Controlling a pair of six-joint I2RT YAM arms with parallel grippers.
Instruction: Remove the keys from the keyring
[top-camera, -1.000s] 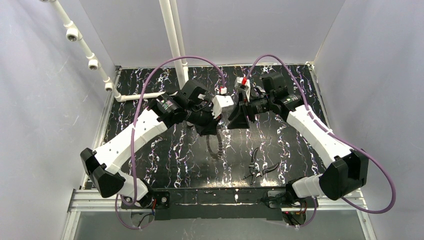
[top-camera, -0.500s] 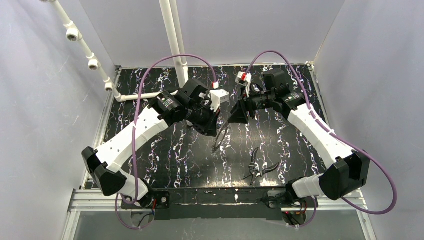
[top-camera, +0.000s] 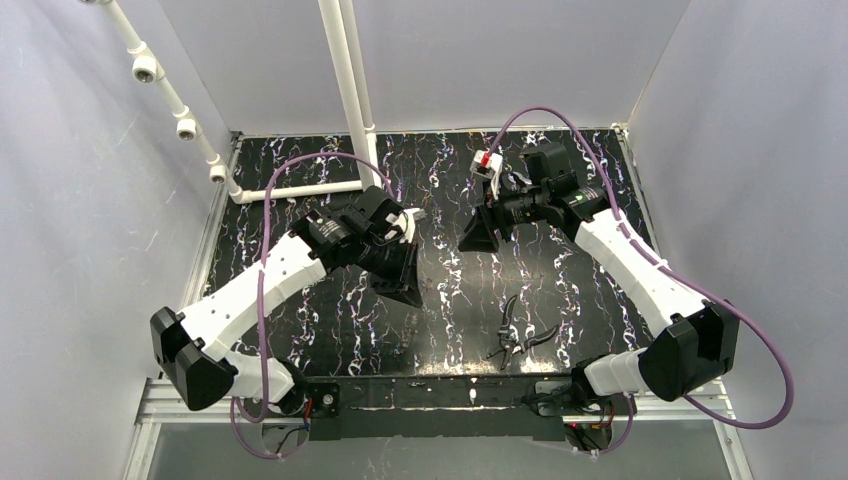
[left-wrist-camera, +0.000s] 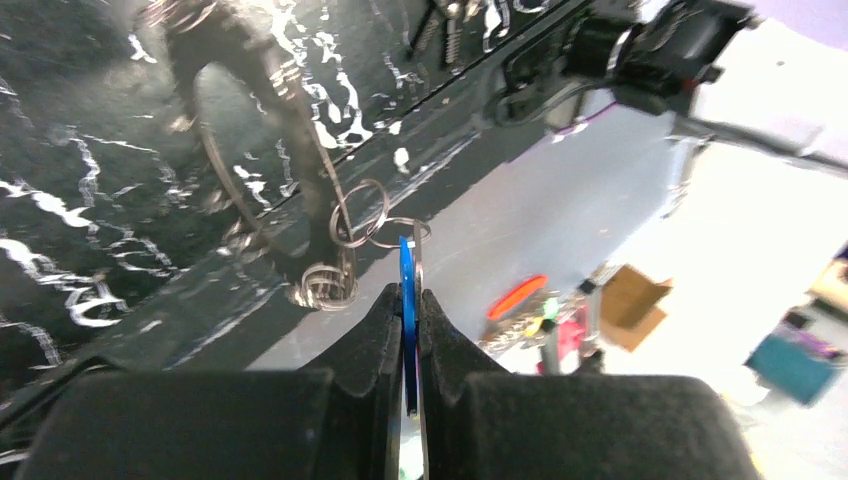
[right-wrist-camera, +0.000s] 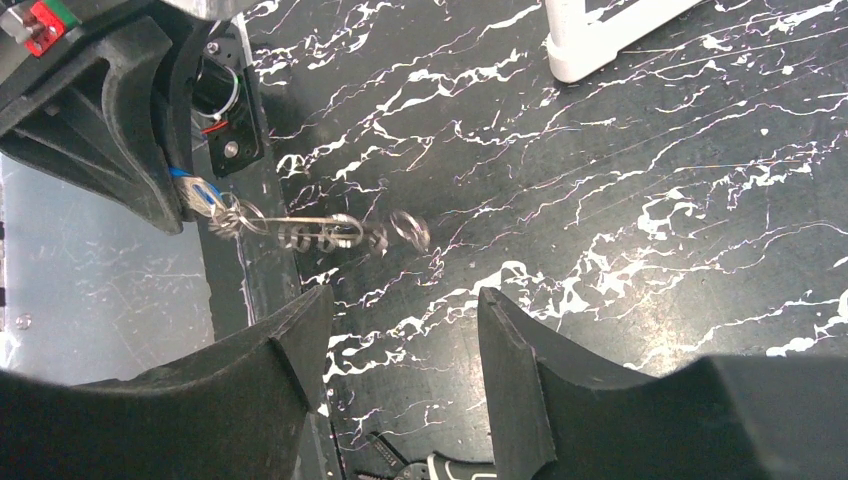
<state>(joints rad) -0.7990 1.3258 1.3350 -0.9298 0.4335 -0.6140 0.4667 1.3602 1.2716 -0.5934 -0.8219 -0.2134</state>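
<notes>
- Left wrist view: left pincer (left-wrist-camera: 404, 292) clenched on the blue key (left-wrist-camera: 406, 262), keyring (left-wrist-camera: 340, 228) hooked on it.
- Right pincer (right-wrist-camera: 400, 305) released, empty.
- Key not yet freed, I judge.

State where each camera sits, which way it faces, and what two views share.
Top external: above and behind the bases, looking down on the table; both arms, left tool and right tool show.
Left wrist: on the left arm, looking along its shut fingers, past the blue key and ring chain, toward the near edge.
Right wrist: on the right arm, looking down at the table between its open fingers.
Shared: both wrist views show the ring chain.
</notes>
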